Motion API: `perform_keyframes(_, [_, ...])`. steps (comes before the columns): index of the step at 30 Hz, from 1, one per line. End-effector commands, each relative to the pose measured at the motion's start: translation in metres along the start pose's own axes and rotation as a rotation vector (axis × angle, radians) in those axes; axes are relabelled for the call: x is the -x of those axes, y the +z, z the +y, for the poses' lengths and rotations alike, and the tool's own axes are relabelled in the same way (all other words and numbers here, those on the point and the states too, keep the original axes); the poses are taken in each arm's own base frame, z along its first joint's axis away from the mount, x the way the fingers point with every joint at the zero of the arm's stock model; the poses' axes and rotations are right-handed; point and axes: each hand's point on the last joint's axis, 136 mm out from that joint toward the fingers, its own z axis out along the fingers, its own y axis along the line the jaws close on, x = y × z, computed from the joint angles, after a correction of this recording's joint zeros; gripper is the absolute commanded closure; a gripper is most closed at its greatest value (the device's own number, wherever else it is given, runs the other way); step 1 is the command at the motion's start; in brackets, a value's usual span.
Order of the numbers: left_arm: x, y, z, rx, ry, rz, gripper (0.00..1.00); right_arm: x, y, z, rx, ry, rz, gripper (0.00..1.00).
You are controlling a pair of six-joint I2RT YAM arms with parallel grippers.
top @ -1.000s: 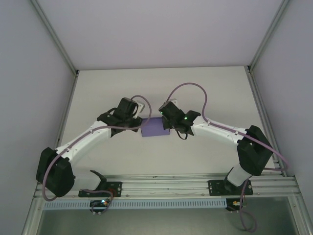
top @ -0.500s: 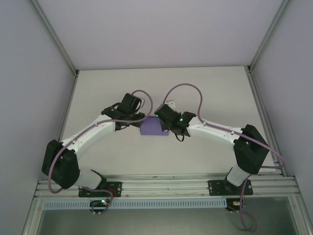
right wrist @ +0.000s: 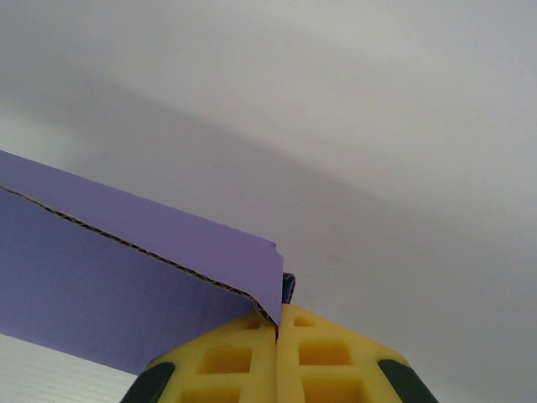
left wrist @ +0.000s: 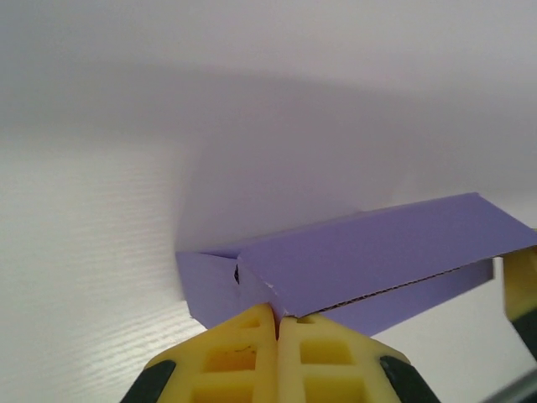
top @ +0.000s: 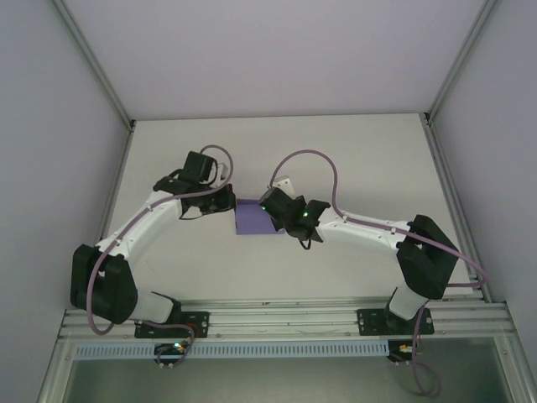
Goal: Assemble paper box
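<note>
Left jaws are closed, the yellow pads (left wrist: 235, 363) pressed flat together, and a corner of the purple box (top: 252, 220) appears to be nipped at their very tips. Right jaws are closed in the same way, with the corner of a raised flap (right wrist: 168, 239) running down into the seam between the pads. At both ends only the tip of the card seems to be held, not a full bite.

Beyond the pads, the flap is seen lifted at a slant above the rest of the box, its corrugated cut edge exposed. Under it the lower panel lies close to the pale counter (top: 352, 151).

From above, the box is seen about mid-counter, between the two wrists, which close in on it from the left and the right.

Several faults can be judged likely from here. So slim a hold could be lost if either arm is moved quickly, and the flap would drop back. If the arms are drawn apart or twisted unevenly, the corner could be creased or torn. If the flap is pressed down off its fold line, the light box could be slid across the counter instead of being folded.
</note>
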Motion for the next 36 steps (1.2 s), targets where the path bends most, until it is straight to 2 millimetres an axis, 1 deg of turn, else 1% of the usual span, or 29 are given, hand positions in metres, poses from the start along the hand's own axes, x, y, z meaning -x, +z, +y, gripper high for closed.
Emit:
perform_keyframes(1, [-0.006, -0.007, -0.015, -0.137, -0.119, 0.056, 1.0, -0.035, 0.012, -0.002, -0.046, -0.154, 0.09, 1.0])
perform_keyframes(5, [-0.011, -0.006, -0.008, -0.142, -0.174, 0.1, 1.0, -0.037, 0.014, -0.013, -0.112, -0.217, 0.059, 1.0])
perform_keyframes(8, [-0.014, -0.01, -0.008, -0.165, -0.183, 0.12, 1.0, -0.037, 0.014, -0.017, -0.119, -0.29, 0.023, 1.0])
perform_keyframes(13, [-0.014, -0.018, -0.006, -0.167, -0.206, 0.115, 1.0, -0.033, 0.013, -0.012, -0.086, -0.378, -0.029, 1.0])
perform_keyframes(15, [-0.016, -0.018, 0.0, -0.126, -0.198, 0.114, 1.0, -0.03, 0.011, -0.012, -0.078, -0.371, -0.035, 1.0])
perform_keyframes(18, [-0.02, -0.014, 0.01, -0.067, -0.188, 0.107, 1.0, -0.027, 0.007, -0.004, -0.026, -0.339, -0.038, 1.0])
perform_keyframes(21, [-0.02, -0.007, 0.011, -0.043, -0.185, 0.09, 1.0, -0.025, 0.004, 0.002, 0.017, -0.305, -0.039, 0.99])
perform_keyframes(22, [-0.018, -0.006, 0.01, -0.044, -0.184, 0.082, 1.0, -0.025, 0.003, 0.004, 0.03, -0.3, -0.038, 0.96])
perform_keyframes(24, [-0.014, -0.006, 0.005, -0.057, -0.179, 0.067, 1.0, -0.027, 0.001, 0.009, 0.064, -0.281, -0.031, 0.82])
perform_keyframes(25, [-0.013, -0.007, 0.002, -0.062, -0.165, 0.062, 1.0, -0.027, 0.0, 0.008, 0.066, -0.269, -0.028, 0.76])
perform_keyframes(26, [-0.012, -0.008, 0.0, -0.063, -0.145, 0.06, 1.0, -0.027, -0.002, 0.008, 0.073, -0.253, -0.023, 0.68])
perform_keyframes(28, [-0.013, -0.009, 0.0, -0.042, -0.119, 0.061, 1.0, -0.023, -0.006, 0.007, 0.076, -0.214, -0.029, 0.53])
perform_keyframes(29, [-0.015, -0.009, 0.0, -0.032, -0.099, 0.064, 1.0, -0.022, -0.007, 0.01, 0.098, -0.195, -0.027, 0.49])
perform_keyframes(31, [-0.016, -0.009, 0.0, -0.023, -0.077, 0.069, 1.0, -0.019, -0.007, 0.016, 0.147, -0.151, -0.017, 0.44])
perform_keyframes(32, [-0.017, -0.008, -0.002, -0.03, -0.059, 0.071, 1.0, -0.018, -0.007, 0.018, 0.169, -0.128, -0.008, 0.44])
perform_keyframes(34, [-0.019, -0.008, -0.004, -0.031, -0.038, 0.077, 1.0, -0.017, -0.004, 0.022, 0.216, -0.092, 0.006, 0.44])
perform_keyframes(36, [-0.019, -0.008, -0.008, -0.049, -0.041, 0.083, 1.0, -0.016, -0.003, 0.027, 0.256, -0.065, 0.021, 0.49])
